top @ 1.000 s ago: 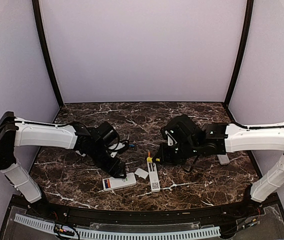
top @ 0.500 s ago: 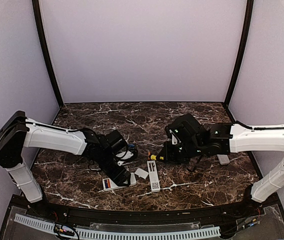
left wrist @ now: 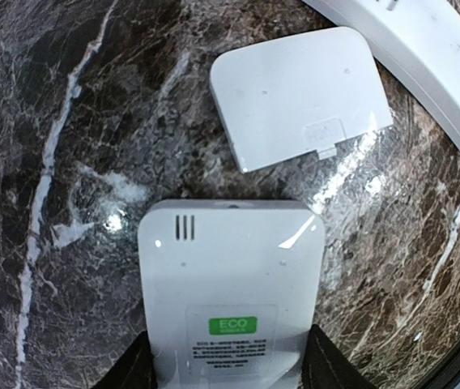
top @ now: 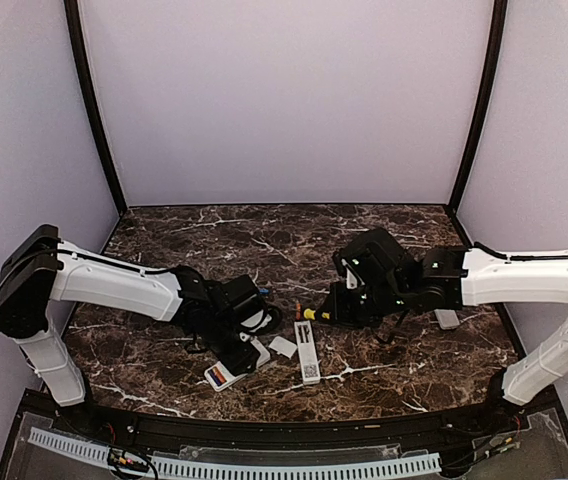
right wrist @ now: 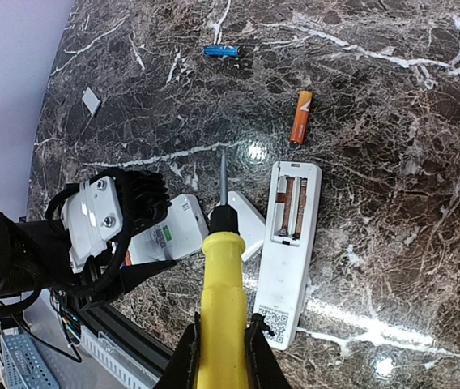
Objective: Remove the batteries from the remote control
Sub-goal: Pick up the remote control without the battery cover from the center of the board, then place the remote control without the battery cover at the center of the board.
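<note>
Loose on the bench: orange battery just beyond the far end of the open remote, blue battery farther back and left. Compartment bare, copper contacts showing. Just left of it, a flat white cover, then the green-labelled remote. Left gripper clamped across the green-labelled remote. Right gripper closed on a yellow-handled screwdriver, shaft crossing above the cover. Counted in plain view: four batteries, two remotes, one screwdriver.

orange battery: flat, 12 o'clock of open remote | blue battery: flat, 10 o'clock of orange | second remote: label up
</note>
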`<control>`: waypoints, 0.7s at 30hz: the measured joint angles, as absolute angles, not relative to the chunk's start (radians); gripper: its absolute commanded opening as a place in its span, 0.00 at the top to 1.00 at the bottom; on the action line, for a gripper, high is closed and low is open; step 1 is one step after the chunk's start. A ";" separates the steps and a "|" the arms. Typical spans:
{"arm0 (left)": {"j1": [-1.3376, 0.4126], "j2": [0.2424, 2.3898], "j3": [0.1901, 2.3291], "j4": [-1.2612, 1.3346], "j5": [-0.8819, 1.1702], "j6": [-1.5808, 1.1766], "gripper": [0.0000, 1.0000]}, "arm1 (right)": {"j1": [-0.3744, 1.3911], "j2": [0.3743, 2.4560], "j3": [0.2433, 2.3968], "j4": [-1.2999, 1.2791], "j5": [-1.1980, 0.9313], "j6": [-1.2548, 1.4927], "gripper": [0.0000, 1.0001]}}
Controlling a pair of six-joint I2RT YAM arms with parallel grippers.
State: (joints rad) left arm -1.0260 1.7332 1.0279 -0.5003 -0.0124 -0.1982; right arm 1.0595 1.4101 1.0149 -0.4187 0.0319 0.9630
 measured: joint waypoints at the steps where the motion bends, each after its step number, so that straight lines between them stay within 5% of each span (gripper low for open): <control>1: -1.027 1.733 1.028 -0.502 -0.019 -0.211 0.55 | 1.060 1.409 1.015 -0.419 0.033 0.963 1.00; 8: -1.011 1.723 1.039 -0.569 -0.089 -0.360 0.64 | 1.052 1.392 1.013 -0.417 0.046 0.961 1.00; 21: -0.820 1.734 1.118 -0.543 -0.101 -0.663 0.64 | 1.045 1.385 0.996 -0.392 0.046 0.947 1.00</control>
